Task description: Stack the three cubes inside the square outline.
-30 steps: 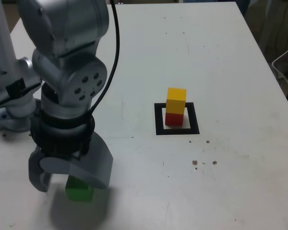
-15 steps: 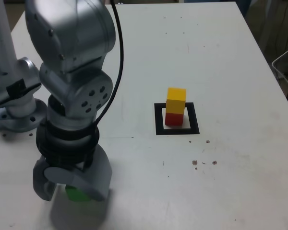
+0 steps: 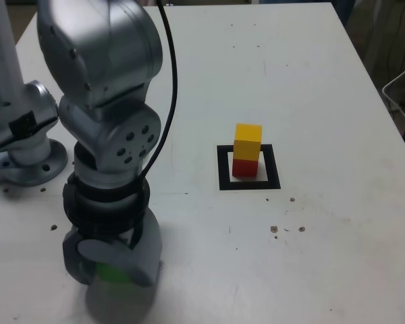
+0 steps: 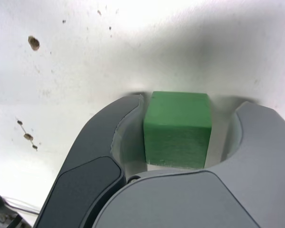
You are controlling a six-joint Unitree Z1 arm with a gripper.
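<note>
The green cube (image 4: pixel 177 129) sits between the jaws of the gripper (image 3: pixel 111 262), low at the exterior view's left. The jaws stand narrow around it; whether they grip it, I cannot tell.

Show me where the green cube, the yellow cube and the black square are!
green cube (image 4: pixel 177 129), wrist view: middle of its facing side, between the jaws.
yellow cube (image 3: pixel 248 140), exterior view: its front face, atop the red cube (image 3: pixel 244 167).
square outline (image 3: pixel 223 169), exterior view: the black band at the view's left.
</note>
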